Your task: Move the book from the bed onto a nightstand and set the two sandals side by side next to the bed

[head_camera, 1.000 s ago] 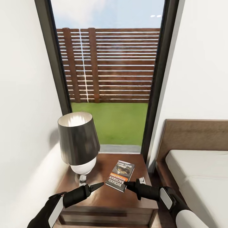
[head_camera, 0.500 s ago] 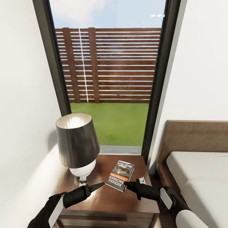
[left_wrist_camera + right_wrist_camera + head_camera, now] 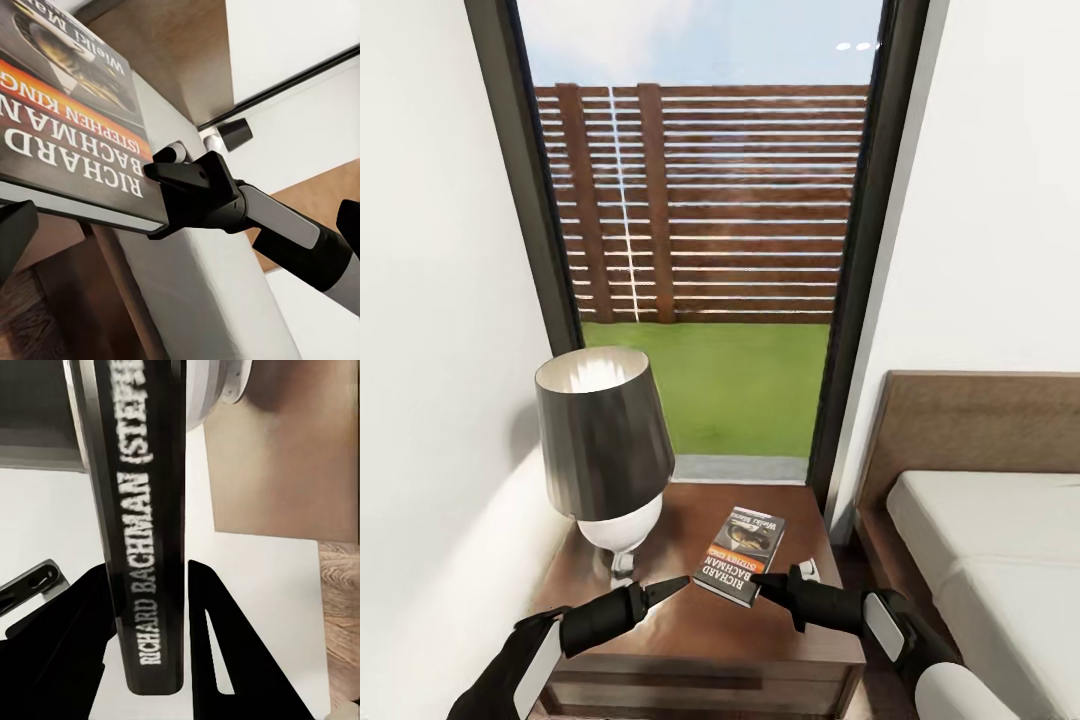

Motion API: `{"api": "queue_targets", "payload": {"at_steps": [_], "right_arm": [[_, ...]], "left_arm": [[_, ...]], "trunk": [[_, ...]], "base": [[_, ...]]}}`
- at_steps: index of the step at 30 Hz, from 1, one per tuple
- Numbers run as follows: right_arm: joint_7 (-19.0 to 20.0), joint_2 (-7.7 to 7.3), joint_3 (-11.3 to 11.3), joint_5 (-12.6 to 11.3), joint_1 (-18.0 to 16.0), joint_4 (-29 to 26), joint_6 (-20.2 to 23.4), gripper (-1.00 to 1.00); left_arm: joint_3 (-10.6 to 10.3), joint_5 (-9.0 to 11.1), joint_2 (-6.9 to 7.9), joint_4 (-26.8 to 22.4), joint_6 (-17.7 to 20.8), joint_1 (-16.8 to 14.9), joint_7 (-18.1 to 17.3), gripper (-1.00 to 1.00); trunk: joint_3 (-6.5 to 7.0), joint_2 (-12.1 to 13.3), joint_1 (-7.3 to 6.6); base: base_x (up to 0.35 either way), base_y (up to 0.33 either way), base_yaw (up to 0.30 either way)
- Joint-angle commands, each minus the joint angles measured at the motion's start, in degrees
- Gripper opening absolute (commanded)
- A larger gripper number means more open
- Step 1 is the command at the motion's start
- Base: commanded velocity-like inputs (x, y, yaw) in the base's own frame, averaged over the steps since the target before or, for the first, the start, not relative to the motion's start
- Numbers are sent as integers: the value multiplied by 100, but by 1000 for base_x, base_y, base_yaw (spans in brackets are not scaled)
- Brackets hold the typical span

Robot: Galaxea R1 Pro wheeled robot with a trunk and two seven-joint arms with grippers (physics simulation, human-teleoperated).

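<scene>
right end effector (image 3: 768,588) closed on the near edge of the book (image 3: 740,556), one dark finger (image 3: 214,652) on each side of the spine in the right wrist view, lettering "richard bachman" readable along it. book lifted slightly at a tilt above the nightstand (image 3: 690,630), cover facing up, orange band across the middle, far end toward the window (image 3: 700,230). whether any part of the book touches the nightstand top, cannot tell. left end effector (image 3: 665,588) beside the book's near left corner, fingers spread wide open, holding nothing, apart from the book. in the left wrist view, book cover (image 3: 67,112) large and close, right end effector (image 3: 176,187) clamped at its corner. lamp (image 3: 603,450) with dark shade and white base standing on the nightstand, left of the book and farther back. bed (image 3: 990,560) right of the nightstand, pale mattress, brown headboard against the white wall. beyond the window, grass and a slatted brown fence (image 3: 710,200).
</scene>
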Motion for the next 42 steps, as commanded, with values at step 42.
{"api": "queue_targets", "payload": {"at_steps": [42], "right_arm": [[24,2,-23,8,-4,1,25,-100]], "left_arm": [[0,23,1,0,48,-1,-10,100]], "trunk": [[-491,-1087,593]], "base": [[31,0,0]]}}
